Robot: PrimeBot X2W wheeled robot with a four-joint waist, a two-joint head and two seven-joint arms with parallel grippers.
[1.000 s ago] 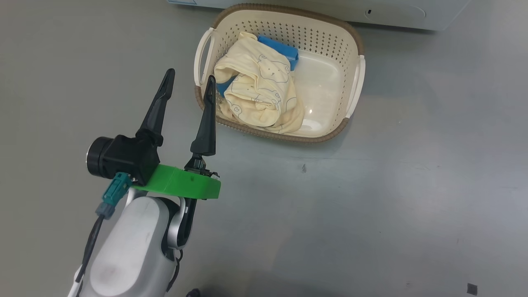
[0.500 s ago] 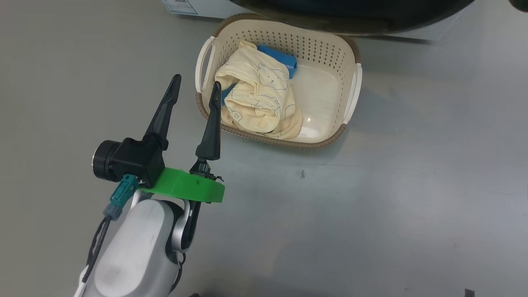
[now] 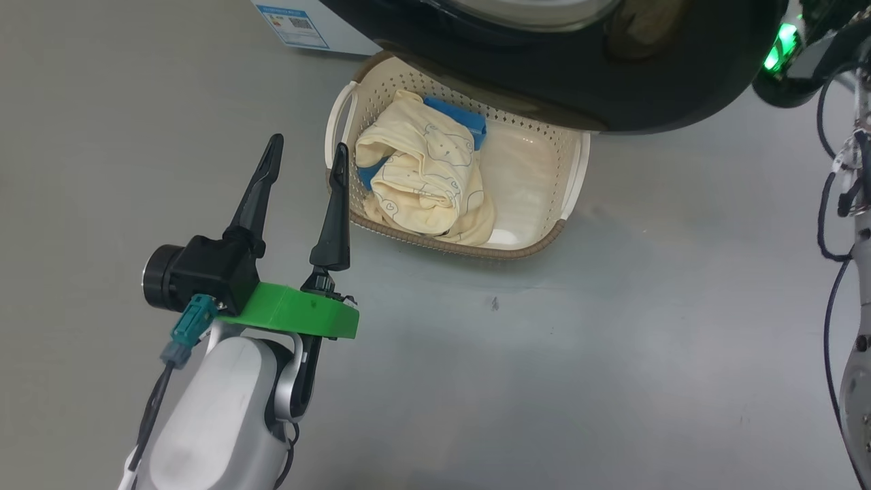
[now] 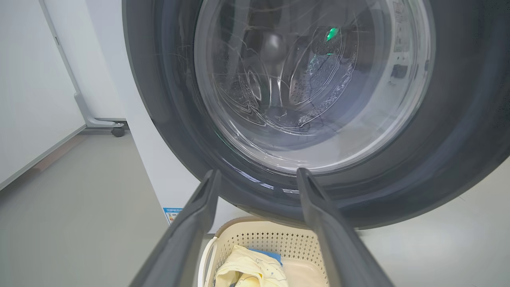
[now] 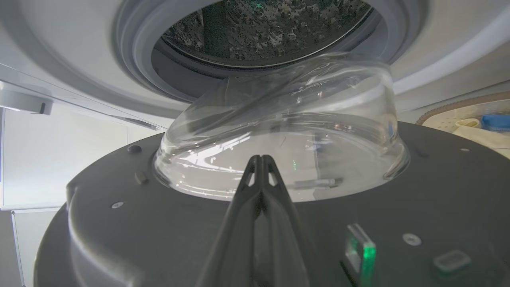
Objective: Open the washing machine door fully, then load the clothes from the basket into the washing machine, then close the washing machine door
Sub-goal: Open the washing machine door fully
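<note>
The washing machine door [image 3: 612, 95] hangs open, its black rim over the far side of the basket [image 3: 531, 248]. Cream-yellow printed clothes [image 3: 422, 184] and a blue cloth piece [image 3: 459, 119] lie in the basket's left half. My left gripper [image 3: 307, 144] is open and empty, just left of the basket's left handle. In the left wrist view it [image 4: 258, 173] points at the door's glass window [image 4: 310, 87]. My right gripper [image 5: 259, 159] is shut, its tips at the base of the glass bowl [image 5: 279, 131] on the door's inner face. Beyond it are the grey rubber ring [image 5: 135, 52] and the steel drum [image 5: 263, 28].
The white washing machine [image 3: 354, 34] carries a blue label sticker [image 3: 292, 27] at its lower corner. My right arm [image 3: 857, 381], with loose cables, runs up the right edge of the head view. A white panel on a wheeled foot [image 4: 99, 119] stands left of the machine. Grey floor [image 3: 612, 340] lies around the basket.
The head camera has tilted up. The door has swung out over the basket's far side. My right arm has come into the head view. My left gripper stays open by the basket.
</note>
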